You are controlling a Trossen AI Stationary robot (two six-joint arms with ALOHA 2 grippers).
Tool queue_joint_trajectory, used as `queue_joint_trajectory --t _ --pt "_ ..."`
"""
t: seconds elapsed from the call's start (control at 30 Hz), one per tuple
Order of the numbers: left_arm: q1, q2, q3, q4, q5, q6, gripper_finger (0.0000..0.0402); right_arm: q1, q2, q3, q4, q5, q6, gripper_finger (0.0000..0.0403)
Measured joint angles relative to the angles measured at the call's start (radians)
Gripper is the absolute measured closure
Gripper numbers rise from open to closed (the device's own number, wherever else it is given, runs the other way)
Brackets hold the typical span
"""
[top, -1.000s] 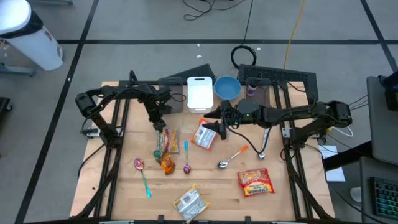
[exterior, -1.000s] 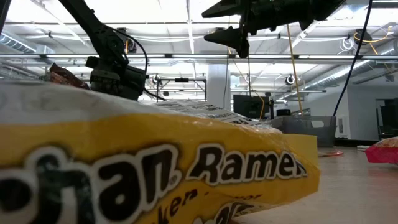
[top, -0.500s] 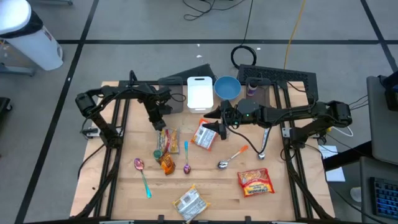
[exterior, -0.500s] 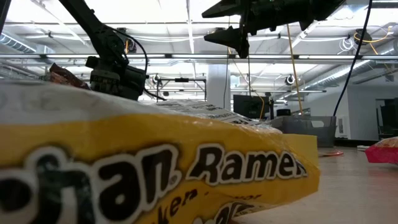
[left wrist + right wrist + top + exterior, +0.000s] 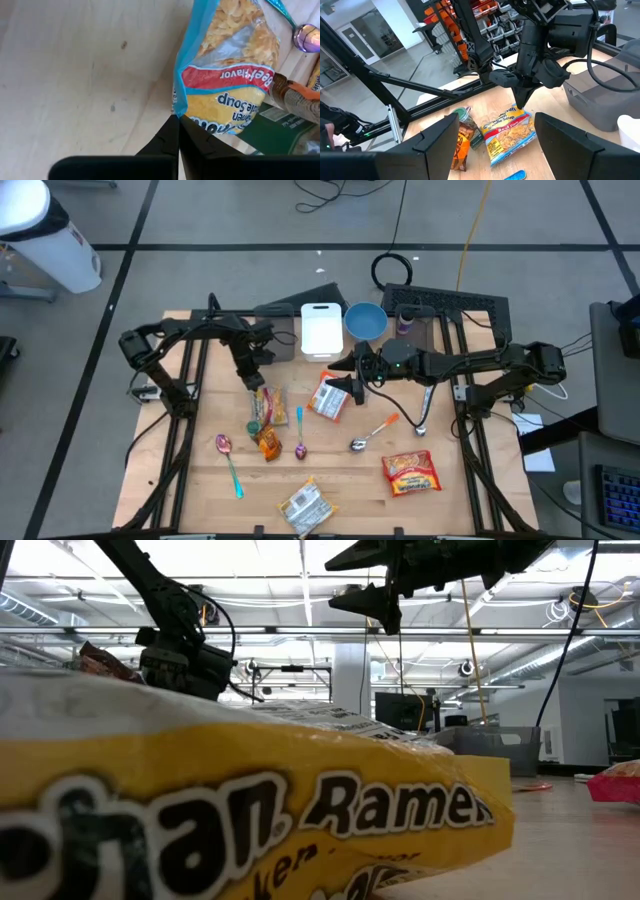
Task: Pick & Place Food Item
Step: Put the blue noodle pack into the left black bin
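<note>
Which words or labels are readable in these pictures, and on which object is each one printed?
"Ramen": on the yellow packet filling the low view; the letters before it are cut off.
"Beef Flavor" and "Soup": on the blue noodle soup packet, whose corner the shut left gripper pinches.
"Noodle Soup": on the same packet in the right wrist view.
Print on the other packets and the small can is too small to read.

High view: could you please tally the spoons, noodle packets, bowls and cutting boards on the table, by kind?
Spoons: 4
Noodle packets: 4
Bowls: 1
Cutting boards: 1
Total: 10
</note>
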Motion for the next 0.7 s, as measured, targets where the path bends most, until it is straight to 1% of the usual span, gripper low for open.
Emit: queue_joint_trajectory --t 0.13,0.37,0.53,0.7 --pt "0.000 -0.051 0.008 -0.048 -0.026 -0.001 0.0398 0.000 0.000 0.000 0.000 0.000 0.000 0.0149" --pt "0.000 -0.186 0.055 -0.086 -0.052 -0.032 0.0398 0.000 0.000 0.000 -0.003 0.000 -0.007 0.0149" --pt "-0.003 -0.262 0.121 -0.117 -0.054 -0.081 0.0399 0.000 0.000 0.000 -0.003 0.000 -0.007 0.0149" --pt "-0.021 -0.295 0.203 -0.149 -0.057 -0.107 0.0399 0.000 0.000 0.000 -0.003 0.000 -0.007 0.0149"
